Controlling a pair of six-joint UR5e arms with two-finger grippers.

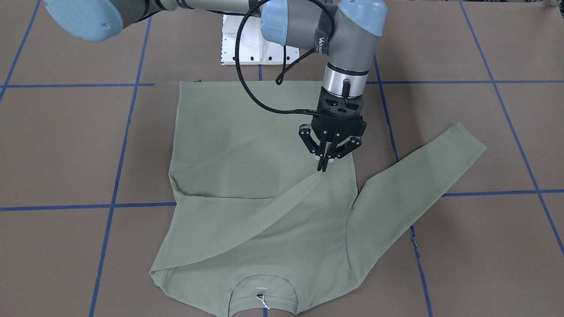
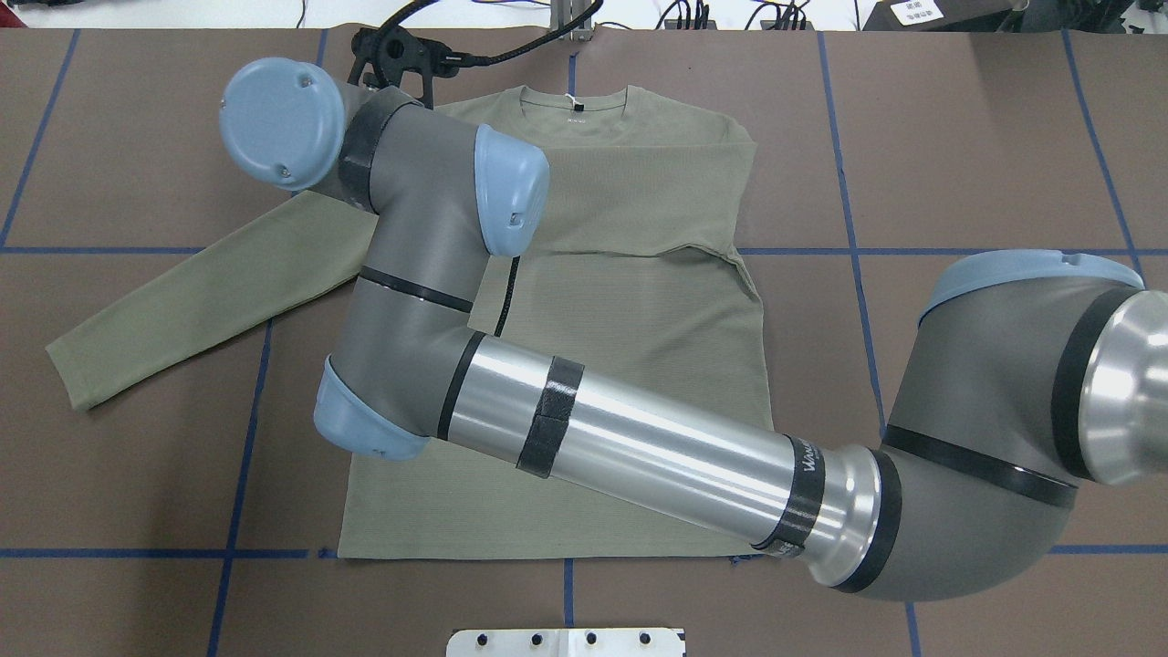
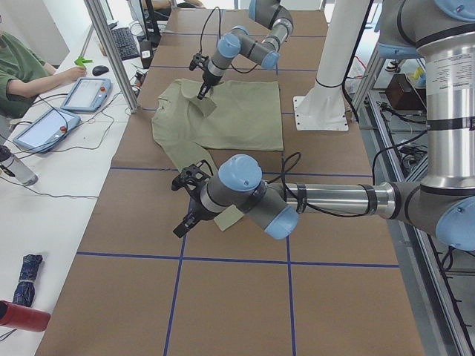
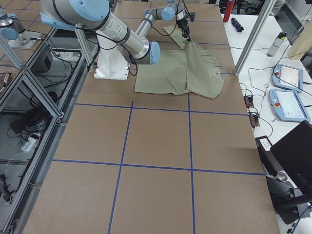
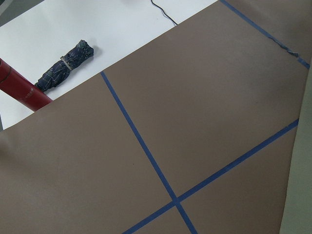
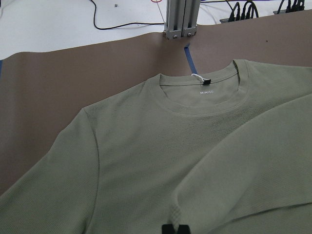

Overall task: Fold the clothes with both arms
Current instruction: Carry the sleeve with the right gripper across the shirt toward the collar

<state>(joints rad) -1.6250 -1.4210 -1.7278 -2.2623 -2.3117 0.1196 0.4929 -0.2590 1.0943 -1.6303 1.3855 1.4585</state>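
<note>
The sage-green shirt [image 1: 246, 145] lies flat on the brown table, collar [image 1: 264, 290] away from the robot. One sleeve [image 1: 246, 224] is folded diagonally across the body. My right gripper [image 1: 324, 166] points down over the body and is shut on that sleeve's cuff, which peaks up to it. The right wrist view shows its tips [image 6: 174, 229] pinching the fabric. The other sleeve [image 1: 423, 176] lies stretched out on my left. My left gripper [image 3: 182, 226] hovers near that sleeve's cuff and shows only in the exterior left view, where it is open.
The white pedestal base plate [image 1: 251, 44] sits at the shirt's hem side. An aluminium post [image 6: 180, 19] stands beyond the collar. A folded umbrella [image 5: 66, 66] and a red cylinder [image 5: 19, 90] lie on the white side table. An operator [image 3: 22, 74] sits there.
</note>
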